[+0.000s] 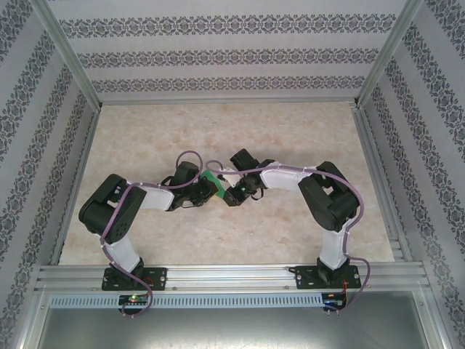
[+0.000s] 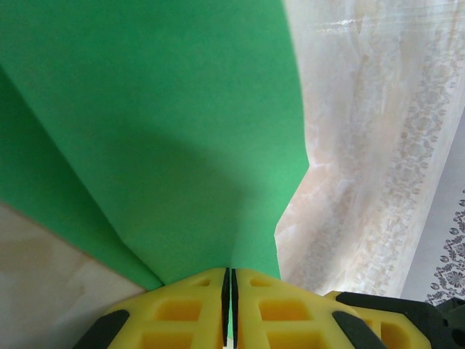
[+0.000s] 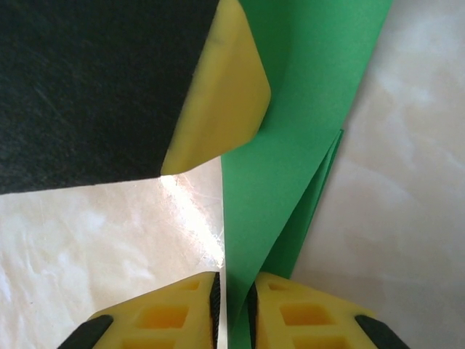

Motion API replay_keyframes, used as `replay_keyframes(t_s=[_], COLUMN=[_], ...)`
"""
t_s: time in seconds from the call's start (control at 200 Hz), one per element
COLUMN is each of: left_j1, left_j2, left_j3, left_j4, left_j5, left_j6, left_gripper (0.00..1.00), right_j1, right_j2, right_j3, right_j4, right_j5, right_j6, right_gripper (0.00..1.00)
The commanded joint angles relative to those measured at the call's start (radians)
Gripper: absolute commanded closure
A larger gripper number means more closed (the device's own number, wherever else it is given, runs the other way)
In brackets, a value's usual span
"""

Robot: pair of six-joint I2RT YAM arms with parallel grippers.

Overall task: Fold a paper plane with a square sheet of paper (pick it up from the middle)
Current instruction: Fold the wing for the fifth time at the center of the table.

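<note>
The paper plane (image 1: 211, 185) is bright green paper folded into layered flaps, held off the table between the two grippers at mid-table. My left gripper (image 1: 205, 190) is shut on it. In the left wrist view its yellow jaws (image 2: 230, 273) pinch the paper (image 2: 145, 109), which fans out ahead with a crease running from the pads. My right gripper (image 1: 227, 195) faces it from the right. In the right wrist view its jaws (image 3: 234, 280) stand narrowly apart around the folded layers (image 3: 290, 145), with a sliver of light beside the left pad. The left gripper's yellow finger (image 3: 218, 102) touches the paper above.
The pale marble-patterned tabletop (image 1: 290, 138) lies below, ringed by aluminium rails (image 1: 218, 276) and patterned walls (image 1: 429, 109). The black body of the left gripper (image 3: 87, 87) sits close above my right fingers.
</note>
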Motion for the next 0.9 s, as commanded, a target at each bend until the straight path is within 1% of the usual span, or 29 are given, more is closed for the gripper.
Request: replay_keyframes(t_s=[0.0,0.125,0.23,0.425,0.53,0.674,0.894], left_j1=[0.002,0.009,0.017,0.018,0.018,0.008,-0.016], left_j2=[0.024,0.009,-0.022,-0.138,-0.194,-0.228,-0.217], left_j3=[-0.015,-0.016,-0.018,-0.037,-0.067,-0.117,-0.142], left_j4=[-0.107,-0.111,-0.102,-0.077,-0.054,0.022,0.102], left_j5=[-0.066,-0.056,-0.042,-0.028,-0.031,-0.032,-0.027], left_j6=[0.002,0.009,0.022,0.071,0.089,0.091,0.099], left_gripper=[0.86,0.86,0.85,0.82,0.80,0.78,0.77], right_j1=[0.011,0.004,-0.006,-0.034,-0.055,-0.065,-0.064], right_j2=[0.021,0.012,-0.007,-0.018,-0.012,0.019,0.051], right_j3=[0.022,0.016,0.005,-0.011,-0.016,-0.007,0.005], right_j4=[-0.008,-0.001,0.015,0.053,0.090,0.103,0.087], right_j5=[0.000,-0.012,-0.062,-0.207,-0.285,-0.313,-0.344], right_j6=[-0.022,-0.020,-0.009,0.060,0.141,0.214,0.250], right_gripper=[0.83,0.92,1.00,1.00,1.00,1.00,1.00])
